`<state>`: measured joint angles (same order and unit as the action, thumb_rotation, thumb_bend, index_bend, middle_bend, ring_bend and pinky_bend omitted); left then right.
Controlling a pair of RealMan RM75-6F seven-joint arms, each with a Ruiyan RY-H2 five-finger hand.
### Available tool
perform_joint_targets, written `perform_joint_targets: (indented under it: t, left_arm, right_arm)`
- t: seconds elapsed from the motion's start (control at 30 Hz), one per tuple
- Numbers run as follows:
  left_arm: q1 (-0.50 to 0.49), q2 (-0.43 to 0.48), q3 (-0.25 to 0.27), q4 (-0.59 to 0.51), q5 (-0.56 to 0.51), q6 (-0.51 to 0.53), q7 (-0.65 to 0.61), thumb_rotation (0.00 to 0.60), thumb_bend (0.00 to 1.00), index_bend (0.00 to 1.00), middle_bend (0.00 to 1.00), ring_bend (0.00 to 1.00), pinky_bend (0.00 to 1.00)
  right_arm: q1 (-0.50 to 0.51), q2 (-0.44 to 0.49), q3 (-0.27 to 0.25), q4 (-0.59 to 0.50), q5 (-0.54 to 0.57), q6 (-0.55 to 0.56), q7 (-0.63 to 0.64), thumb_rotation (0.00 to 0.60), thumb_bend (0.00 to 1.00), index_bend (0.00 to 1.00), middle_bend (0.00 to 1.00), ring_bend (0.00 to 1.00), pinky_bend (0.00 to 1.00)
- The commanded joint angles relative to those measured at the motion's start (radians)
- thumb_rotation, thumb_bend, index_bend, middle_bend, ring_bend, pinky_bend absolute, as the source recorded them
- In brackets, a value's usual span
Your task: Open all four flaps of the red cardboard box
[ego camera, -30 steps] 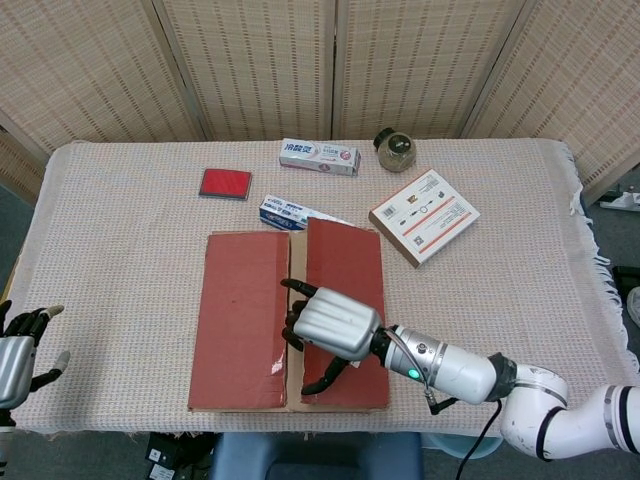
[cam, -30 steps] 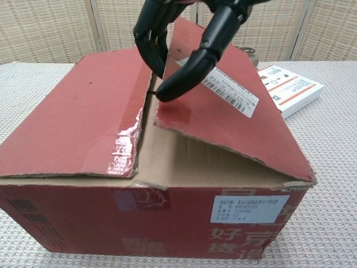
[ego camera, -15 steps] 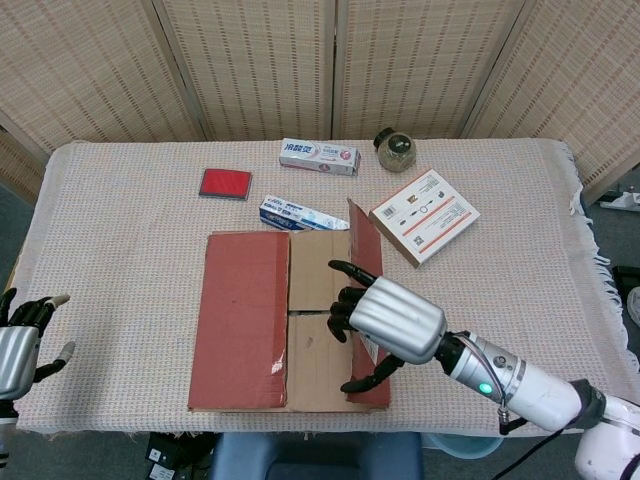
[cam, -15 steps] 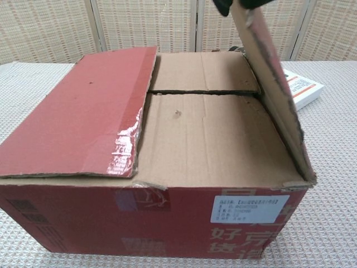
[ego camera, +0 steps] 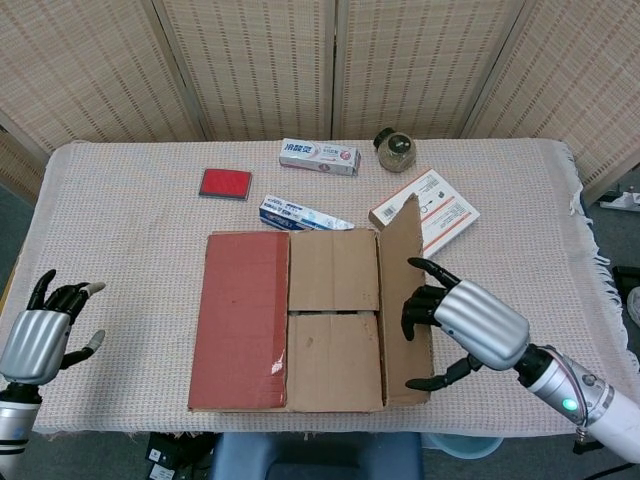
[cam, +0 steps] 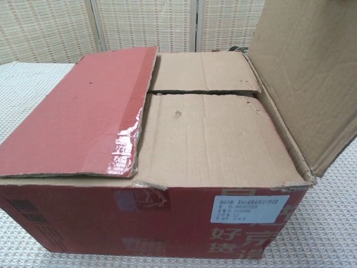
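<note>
One of the four flaps of the red cardboard box (ego camera: 240, 320) stands raised: the right flap (ego camera: 405, 290), brown inner face up, leaning outward past the box edge. The right hand (ego camera: 462, 325) is over that flap's inner side, fingers curled toward the cardboard; whether they actually grip the flap cannot be told from the head view, and the chest view does not show the hand. The left flap (cam: 83, 111), red side up, lies flat over the box top, well to the left of the right hand. Between the two, both inner flaps (cam: 212, 139) lie closed, meeting at a seam across the middle.

The left hand (ego camera: 45, 335) hovers at the near left edge of the counter (ego camera: 130, 250), fingers spread, holding nothing, well apart from the box.

Beyond the right hand, a white flat carton (ego camera: 440, 215) lies partly behind the raised flap. Further back: a toothpaste box (ego camera: 318, 156), a small round jar (ego camera: 397, 149), a second toothpaste box (ego camera: 295, 213) touching the box's far edge, and a small red pad (ego camera: 225, 183).
</note>
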<state>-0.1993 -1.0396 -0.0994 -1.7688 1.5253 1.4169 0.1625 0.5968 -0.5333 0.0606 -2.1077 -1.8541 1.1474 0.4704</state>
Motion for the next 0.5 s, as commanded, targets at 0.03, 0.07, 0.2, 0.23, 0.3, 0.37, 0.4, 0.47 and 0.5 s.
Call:
perform_joint_targets:
  t: [0.03, 0.07, 0.2, 0.23, 0.3, 0.37, 0.4, 0.47, 0.5]
  left_arm:
    - [-0.032, 0.015, -0.014, -0.021, 0.016, -0.027, -0.025, 0.600, 0.35, 0.23, 0.28, 0.27, 0.00]
    - [-0.042, 0.019, -0.018, -0.027, 0.020, -0.037, -0.035, 0.600, 0.35, 0.23, 0.28, 0.27, 0.00]
    - [-0.101, 0.038, -0.037, -0.046, 0.042, -0.093, -0.090, 0.600, 0.35, 0.23, 0.28, 0.27, 0.00]
    - [-0.115, 0.040, -0.041, -0.048, 0.046, -0.107, -0.102, 0.600, 0.35, 0.23, 0.28, 0.27, 0.00]
    - [-0.149, 0.043, -0.049, -0.052, 0.061, -0.139, -0.125, 0.600, 0.35, 0.23, 0.28, 0.27, 0.00]
    - [-0.180, 0.042, -0.053, -0.056, 0.078, -0.167, -0.150, 0.600, 0.34, 0.23, 0.28, 0.27, 0.00]
    - [-0.201, 0.042, -0.056, -0.060, 0.090, -0.187, -0.168, 0.600, 0.34, 0.23, 0.28, 0.27, 0.00]
    - [-0.235, 0.043, -0.059, -0.068, 0.112, -0.217, -0.196, 0.600, 0.33, 0.23, 0.28, 0.27, 0.00]
    - [-0.251, 0.043, -0.060, -0.072, 0.124, -0.232, -0.209, 0.600, 0.32, 0.23, 0.28, 0.27, 0.00]
  right_arm:
    - [-0.055, 0.012, -0.034, 0.054, -0.026, 0.058, 0.061, 0.290, 0.08, 0.52, 0.50, 0.38, 0.00]
    - [-0.064, 0.012, -0.038, 0.063, -0.028, 0.068, 0.072, 0.288, 0.08, 0.52, 0.50, 0.38, 0.00]
    - [-0.103, 0.006, -0.058, 0.106, -0.036, 0.109, 0.118, 0.288, 0.08, 0.53, 0.50, 0.38, 0.00]
    - [-0.110, 0.002, -0.062, 0.115, -0.036, 0.116, 0.127, 0.290, 0.08, 0.52, 0.50, 0.38, 0.00]
    - [-0.125, -0.012, -0.069, 0.137, -0.033, 0.126, 0.146, 0.287, 0.08, 0.52, 0.50, 0.38, 0.00]
    - [-0.135, -0.024, -0.074, 0.154, -0.030, 0.135, 0.159, 0.285, 0.08, 0.52, 0.50, 0.38, 0.00]
    - [-0.142, -0.031, -0.076, 0.164, -0.027, 0.140, 0.166, 0.286, 0.08, 0.52, 0.50, 0.38, 0.00]
    - [-0.150, -0.040, -0.079, 0.176, -0.022, 0.147, 0.173, 0.286, 0.08, 0.52, 0.50, 0.38, 0.00]
    - [-0.153, -0.045, -0.079, 0.180, -0.020, 0.150, 0.175, 0.286, 0.08, 0.52, 0.50, 0.38, 0.00]
